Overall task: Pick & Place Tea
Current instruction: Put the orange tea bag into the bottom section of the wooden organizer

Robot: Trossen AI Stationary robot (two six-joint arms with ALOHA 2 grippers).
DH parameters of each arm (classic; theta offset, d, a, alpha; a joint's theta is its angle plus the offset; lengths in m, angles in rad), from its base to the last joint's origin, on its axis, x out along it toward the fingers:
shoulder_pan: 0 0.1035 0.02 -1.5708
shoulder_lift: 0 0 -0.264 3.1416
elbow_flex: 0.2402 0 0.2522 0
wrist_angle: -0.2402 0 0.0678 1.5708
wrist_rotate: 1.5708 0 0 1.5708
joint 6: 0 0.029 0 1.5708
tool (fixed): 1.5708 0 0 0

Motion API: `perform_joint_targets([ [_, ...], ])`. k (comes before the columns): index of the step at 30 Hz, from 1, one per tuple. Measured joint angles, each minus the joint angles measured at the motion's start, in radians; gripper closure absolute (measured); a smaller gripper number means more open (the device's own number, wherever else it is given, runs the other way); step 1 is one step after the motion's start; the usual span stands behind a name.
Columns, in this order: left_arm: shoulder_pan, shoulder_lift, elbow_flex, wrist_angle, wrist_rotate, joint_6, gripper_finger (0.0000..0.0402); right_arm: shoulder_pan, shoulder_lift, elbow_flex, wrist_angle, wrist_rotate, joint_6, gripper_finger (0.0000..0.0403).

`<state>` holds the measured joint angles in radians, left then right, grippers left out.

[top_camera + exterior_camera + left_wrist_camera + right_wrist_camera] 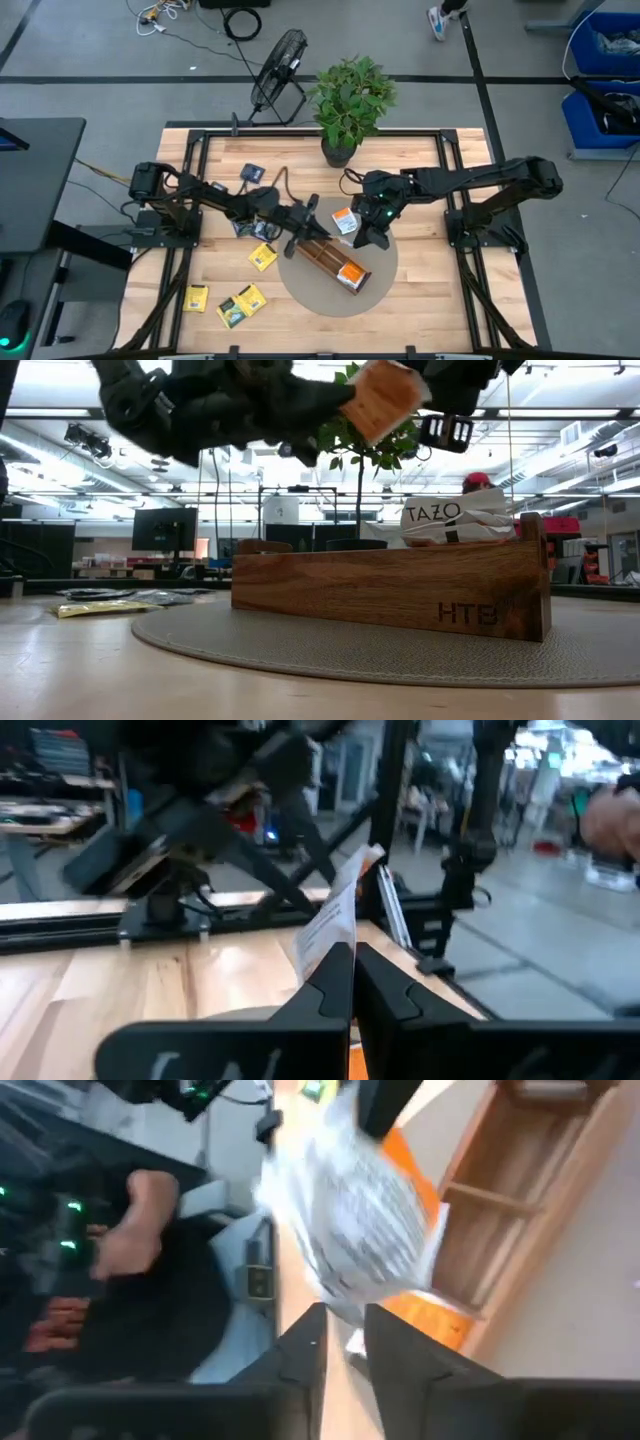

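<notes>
An orange-and-white tea sachet (pixel 345 220) hangs in the air between my two grippers, above the far end of the brown wooden tray (pixel 322 258). My left gripper (pixel 325 226) reaches in from the table's left and is shut on it. My right gripper (pixel 345 1342) comes from the right, tipped downward, its fingers a little apart just below the blurred sachet (pixel 365 1230). In the low view the sachet (pixel 385 395) shows high above the tray (pixel 390 590). Another orange-and-white sachet (pixel 350 272) stands in the tray's near compartment. My left gripper pinches one edge of the sachet (pixel 338 935) between its two shut fingers, coming level from the table's left. The sachet stands edge-on beyond the fingertips, lifted clear of the tray. My right gripper: whether its parted fingers touch the sachet's near edge (pixel 345 1308), I cannot tell.
The tray lies slantwise on a round grey mat (pixel 385 262). Yellow sachets (pixel 263 257) (pixel 196 298) (pixel 242 303) and dark ones (pixel 252 173) lie on the table's left half. A potted plant (pixel 350 100) stands at the far edge. A person's hand (pixel 130 1230) shows beyond the table.
</notes>
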<state>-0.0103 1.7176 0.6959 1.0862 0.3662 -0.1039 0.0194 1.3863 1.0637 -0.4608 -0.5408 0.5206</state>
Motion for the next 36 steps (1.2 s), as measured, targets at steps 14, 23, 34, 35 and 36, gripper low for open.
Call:
perform_joint_targets([
  [14,-0.005,-0.001,-0.051,0.157,-0.025,-0.063,0.0399,0.220,-0.107,0.000,0.116,0.606,-0.245,0.0271],
  [23,-0.005,-0.001,-0.051,0.178,-0.037,-0.068,0.0399,0.408,-0.097,0.000,0.140,1.016,-0.276,0.0266],
  [34,-0.005,-0.001,-0.051,0.205,-0.071,-0.068,0.0399,0.428,-0.054,0.000,0.186,1.127,-0.300,0.0266],
  [35,-0.005,-0.001,-0.051,0.205,-0.071,-0.068,0.0399,0.429,-0.052,0.000,0.192,1.126,-0.301,0.0266],
  [36,-0.005,-0.001,-0.051,0.205,-0.071,-0.068,0.0399,0.429,-0.051,0.000,0.191,1.126,-0.301,0.0266],
])
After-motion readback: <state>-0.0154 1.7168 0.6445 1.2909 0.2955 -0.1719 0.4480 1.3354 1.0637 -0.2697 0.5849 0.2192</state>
